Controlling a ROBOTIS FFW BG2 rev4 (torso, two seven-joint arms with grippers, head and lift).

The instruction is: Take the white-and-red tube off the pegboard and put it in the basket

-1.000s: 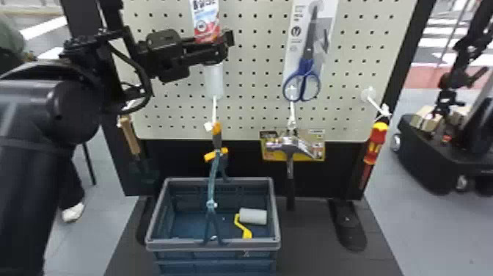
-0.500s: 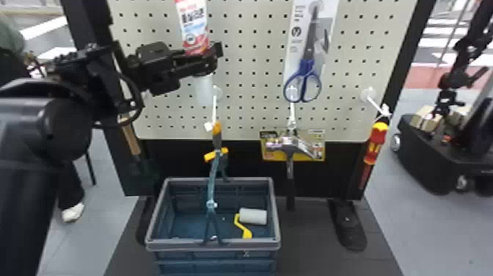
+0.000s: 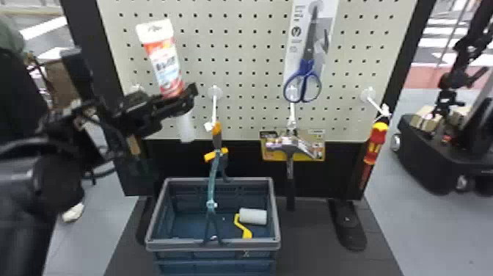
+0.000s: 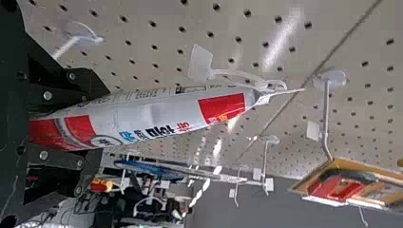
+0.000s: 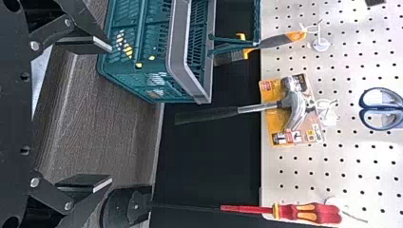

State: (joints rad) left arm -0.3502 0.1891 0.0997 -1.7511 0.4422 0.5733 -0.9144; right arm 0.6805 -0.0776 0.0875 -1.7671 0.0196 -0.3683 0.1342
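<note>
While the right gripper (image 5: 105,114) sits idle, fingers spread, the left gripper (image 4: 100,127) is at 10 o'clock in head view, pinching the white-and-red tube (image 3: 165,62) near its cap end. Tube's tilted, looks clear of the hooks, so I'd call it pick done, transfer in hand. Basket (image 3: 213,243) is at 7 o'clock. Next: carry toward 5 o'clock from the tube, lower past the raised handle (image 3: 211,183), then release. Head view gives the white cap (image 3: 186,128) below the fingers; left wrist view adds the hang tag (image 4: 200,62) near the tube's far end. Pegboard (image 3: 234,73) is behind.
</note>
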